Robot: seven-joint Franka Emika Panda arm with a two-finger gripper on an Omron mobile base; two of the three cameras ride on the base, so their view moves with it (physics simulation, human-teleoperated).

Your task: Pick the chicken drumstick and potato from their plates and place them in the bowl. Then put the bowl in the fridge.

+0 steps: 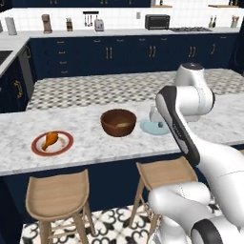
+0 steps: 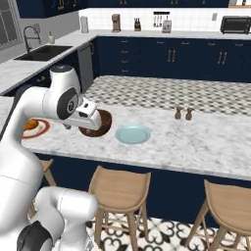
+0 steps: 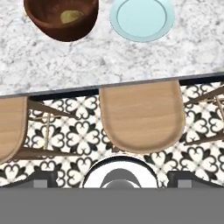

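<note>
The orange-brown chicken drumstick (image 1: pixel 51 140) lies on the white, red-rimmed plate (image 1: pixel 38 148) at the left of the marble island. At the middle stands the dark wooden bowl (image 1: pixel 117 122), and the yellowish potato (image 3: pixel 71 16) rests inside it. Just right of the bowl sits the pale blue plate (image 3: pixel 142 18), with nothing on it. My gripper (image 3: pixel 113 177) hovers above the island's near edge, in front of the bowl and blue plate, open with nothing between its fingers. The arm hides part of the blue plate in the left base view. The fridge is out of view.
Three wooden stools (image 3: pixel 142 116) stand under the island's near edge. Salt and pepper shakers (image 2: pixel 182 113) sit on the island to the right. A sink (image 2: pixel 44 51) lies at the far left, and navy cabinets line the back wall.
</note>
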